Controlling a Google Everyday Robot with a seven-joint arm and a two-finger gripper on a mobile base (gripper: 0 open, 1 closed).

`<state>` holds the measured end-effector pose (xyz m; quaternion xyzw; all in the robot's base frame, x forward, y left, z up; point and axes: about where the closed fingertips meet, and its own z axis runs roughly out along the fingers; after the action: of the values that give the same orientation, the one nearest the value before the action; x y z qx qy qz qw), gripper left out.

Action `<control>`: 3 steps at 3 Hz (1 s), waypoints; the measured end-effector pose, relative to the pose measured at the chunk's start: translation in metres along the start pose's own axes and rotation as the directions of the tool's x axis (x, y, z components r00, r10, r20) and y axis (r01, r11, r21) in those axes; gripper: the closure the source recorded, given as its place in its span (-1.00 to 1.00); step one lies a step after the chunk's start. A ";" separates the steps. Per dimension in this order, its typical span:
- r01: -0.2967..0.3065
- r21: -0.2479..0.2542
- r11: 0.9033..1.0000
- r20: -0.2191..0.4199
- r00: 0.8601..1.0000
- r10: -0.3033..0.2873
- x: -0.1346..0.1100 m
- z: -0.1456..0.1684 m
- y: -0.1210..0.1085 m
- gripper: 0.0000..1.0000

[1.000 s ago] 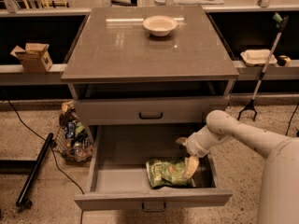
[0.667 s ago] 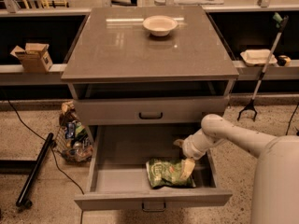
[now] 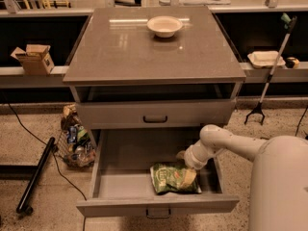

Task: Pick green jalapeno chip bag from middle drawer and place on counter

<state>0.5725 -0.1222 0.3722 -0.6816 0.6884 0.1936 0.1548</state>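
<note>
The green jalapeno chip bag lies flat inside the open middle drawer, near its front right. My gripper reaches down into the drawer from the right on the white arm. It is at the bag's upper right edge, just above or touching it. The counter tops the grey cabinet above, with a white bowl near its far edge.
The shut upper drawer sits directly above the open one. A heap of colourful wrappers lies on the floor left of the cabinet. A cardboard box is on the left ledge, a pale tray and a grabber stick on the right.
My arm has drawn slightly to the left and deeper into the drawer, closer over the bag. The bag has not moved.
</note>
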 end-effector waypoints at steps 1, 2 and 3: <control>-0.007 0.003 1.000 -0.019 1.000 0.007 0.008 0.006 0.003 -0.18; -0.007 0.028 1.000 -0.029 1.000 0.008 0.012 -0.002 0.005 0.29; 0.004 0.098 0.995 -0.010 1.000 -0.003 0.009 -0.037 0.008 0.75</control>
<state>0.5657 -0.1479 0.4007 -0.6753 0.6968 0.1558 0.1850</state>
